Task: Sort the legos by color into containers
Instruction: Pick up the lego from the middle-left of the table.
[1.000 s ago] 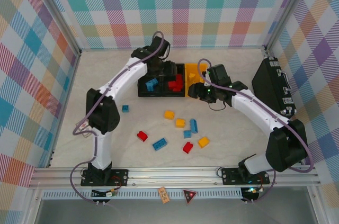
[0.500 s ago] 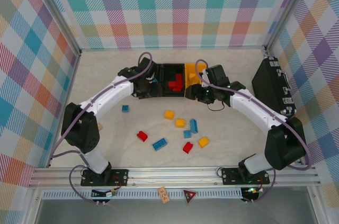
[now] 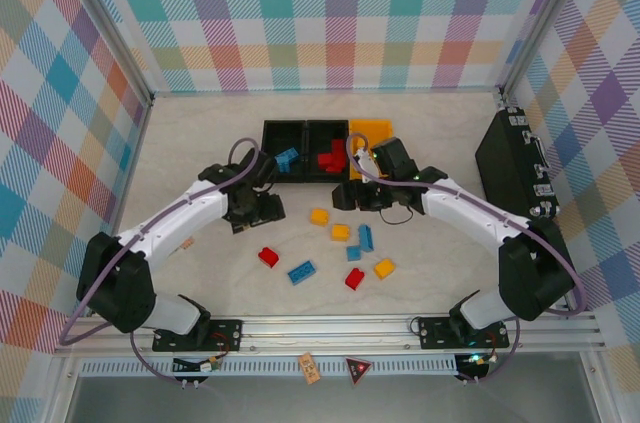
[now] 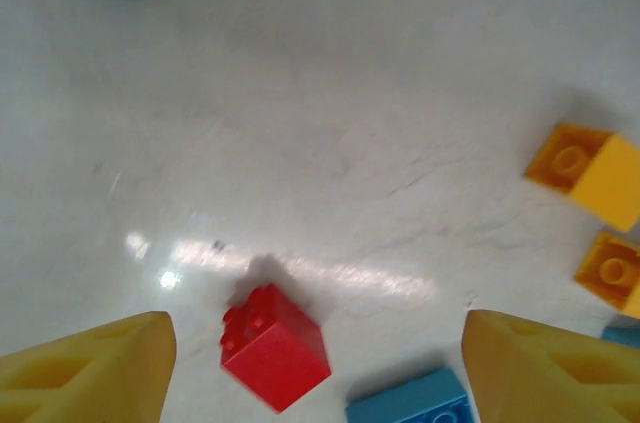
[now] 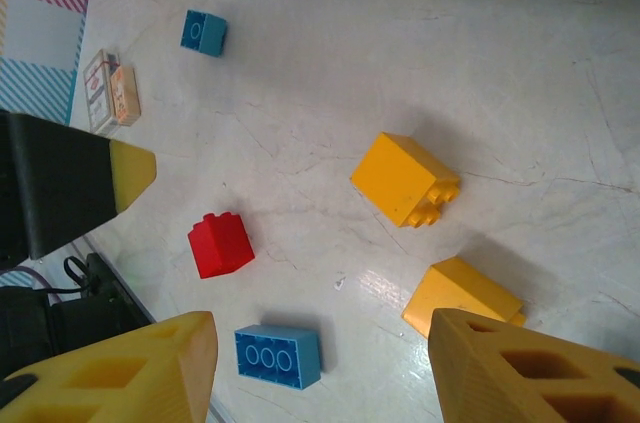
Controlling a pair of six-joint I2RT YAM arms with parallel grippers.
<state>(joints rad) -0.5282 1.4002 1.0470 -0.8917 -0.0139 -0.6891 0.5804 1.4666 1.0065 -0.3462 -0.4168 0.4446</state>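
Back of table [image 3: 180,133]: three bins in a row, side by side. Left black bin [image 3: 270,128] with blue legos [image 3: 288,156] inside. Middle black bin [image 3: 325,126] with red legos [image 3: 328,156] inside. Yellow bin [image 3: 372,129] at right end, near side hidden by right arm; contents not clear.

Left gripper [image 3: 268,211] low over table, in front of left black bin, aimed toward the loose pile. From left wrist camera: yellow fingers [image 4: 90,363] spread wide, nothing between. Just ahead of them, red lego [image 4: 275,346] flat on table, long blue lego [image 4: 410,408] just beside it. Two yellow legos [image 4: 590,168] farther right, near each other, not touching.

Right gripper [image 3: 343,195] in front of middle black bin, close to the nearest of the two yellow legos. From right wrist camera: fingers [image 5: 120,373] wide apart, empty. Beneath: same two yellow legos, red lego, long blue lego. Small blue lego [image 5: 203,32] well apart from these, near a small card [image 5: 110,91]. Black, yellow-tipped finger of left gripper at left edge of that view.

Overhead, more loose legos toward the near edge: two blue ones [image 3: 366,237] close together, another yellow one [image 3: 384,268], second red one [image 3: 354,278]. All loose legos on bare table between the arms, clear of the bins.

Black case [image 3: 515,163] against right wall, well apart from bins and legos.
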